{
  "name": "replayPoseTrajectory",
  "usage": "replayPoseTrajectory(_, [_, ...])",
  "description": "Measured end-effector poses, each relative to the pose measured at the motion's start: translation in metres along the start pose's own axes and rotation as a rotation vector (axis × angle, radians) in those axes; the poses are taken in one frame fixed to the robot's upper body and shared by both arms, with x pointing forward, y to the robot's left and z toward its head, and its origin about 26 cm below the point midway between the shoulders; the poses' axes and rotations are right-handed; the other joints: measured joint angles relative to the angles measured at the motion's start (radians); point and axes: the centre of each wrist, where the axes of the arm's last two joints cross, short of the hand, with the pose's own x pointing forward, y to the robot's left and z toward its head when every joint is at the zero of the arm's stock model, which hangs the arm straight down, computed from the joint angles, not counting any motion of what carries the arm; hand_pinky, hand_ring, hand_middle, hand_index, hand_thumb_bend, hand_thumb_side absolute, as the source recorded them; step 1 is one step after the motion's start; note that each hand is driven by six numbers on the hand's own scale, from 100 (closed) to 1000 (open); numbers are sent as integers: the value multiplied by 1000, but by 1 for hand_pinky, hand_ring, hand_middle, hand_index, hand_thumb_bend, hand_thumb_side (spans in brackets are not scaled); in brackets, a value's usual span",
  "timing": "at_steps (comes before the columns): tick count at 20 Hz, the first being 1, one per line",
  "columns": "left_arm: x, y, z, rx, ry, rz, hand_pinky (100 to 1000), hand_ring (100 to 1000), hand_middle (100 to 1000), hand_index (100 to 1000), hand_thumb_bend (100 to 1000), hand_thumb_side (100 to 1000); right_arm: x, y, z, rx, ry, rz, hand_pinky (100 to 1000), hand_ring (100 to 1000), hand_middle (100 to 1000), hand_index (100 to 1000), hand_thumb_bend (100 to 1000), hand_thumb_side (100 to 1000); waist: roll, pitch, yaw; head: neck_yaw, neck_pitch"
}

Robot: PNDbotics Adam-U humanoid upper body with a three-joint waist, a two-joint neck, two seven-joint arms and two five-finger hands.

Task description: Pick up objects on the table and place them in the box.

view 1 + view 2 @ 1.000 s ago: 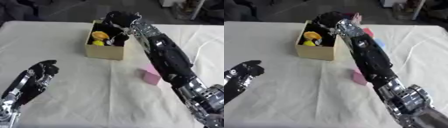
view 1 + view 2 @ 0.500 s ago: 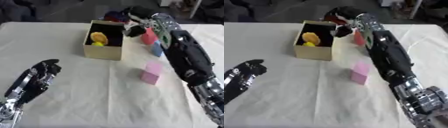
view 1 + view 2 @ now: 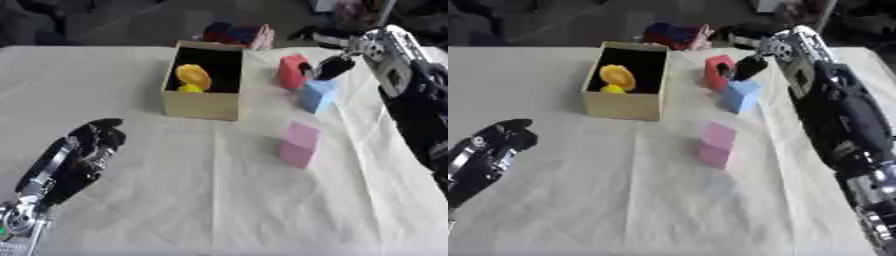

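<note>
An open cardboard box (image 3: 203, 105) stands on the white cloth with a yellow thing (image 3: 192, 76) inside. To its right stand a red block (image 3: 292, 71) and, nearer me, a blue block (image 3: 317, 96). A pink block (image 3: 299, 144) lies further forward. My right hand (image 3: 333, 66) reaches in from the upper right, its dark fingers extended, their tips just right of the red block and above the blue one, holding nothing. At the lower left my left hand (image 3: 86, 150) rests open, fingers relaxed, away from all blocks.
Red and dark blue things (image 3: 234, 34) lie behind the box at the table's far edge. My right forearm (image 3: 842, 110) stretches along the right side of the table. Bare cloth (image 3: 201, 200) covers the table's near half.
My right hand has drawn back from over the box and swung right, to beside the red block. The view has shifted too. The left hand has stayed put.
</note>
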Motion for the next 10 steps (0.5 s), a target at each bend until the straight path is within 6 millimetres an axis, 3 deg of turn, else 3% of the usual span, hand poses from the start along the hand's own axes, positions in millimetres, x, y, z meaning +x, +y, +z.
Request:
replayPoseTrajectory(4, [0,0,0,2,2,-3,808,736,657,863,100,672,1,12,26,13,-72,-14,917,934,945,1000,100,289,0,0,0,3,0])
replayPoseTrajectory(10, [-1,3,1,6,9,-12,808,737,656,863,100,675,23,25,59,33,-202,-6,919,935,951,1000,100,192,-1,0,-1,4,0])
